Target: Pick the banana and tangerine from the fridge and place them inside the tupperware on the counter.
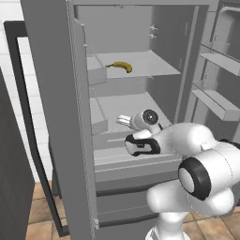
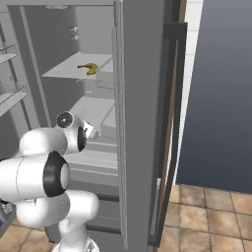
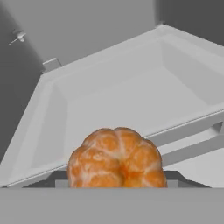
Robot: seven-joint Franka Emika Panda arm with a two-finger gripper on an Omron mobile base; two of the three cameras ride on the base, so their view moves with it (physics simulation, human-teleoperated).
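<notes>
At the far left of the left base view stands the open door of the fridge [image 1: 51, 117], a tall grey slab seen nearly edge on, with small racks on its inner face. To its right the grey interior opens up. The banana [image 1: 121, 66] lies on its side on the upper shelf [image 1: 150, 63], toward the front left of that shelf, yellow with a darker stem end pointing left. Below it, the gripper [image 1: 123, 121] reaches in over the middle shelf [image 1: 117, 103], with the white arm bending in from the lower right. Farther right, the second door [image 1: 218, 79] hangs open, its racks (pale grey, like everything else in there) stepping down along it.

In the right base view the same scene is mirrored: a door rack at the left edge, the banana [image 2: 89, 68] on the upper shelf, the arm's wrist low and left over the middle shelf, and then the grey door edge on, with brown tiled floor [image 2: 211, 211] to the right of it.

The hand view puts the tangerine [image 3: 116, 158] right at the bottom centre, very close to the camera, its orange segmented surface sitting between the dark finger tips [image 3: 59, 178] that peek out on either side of it. The jaws stand part closed and appear to be gripping the tangerine. Behind it lies a grey shelf with raised walls.
</notes>
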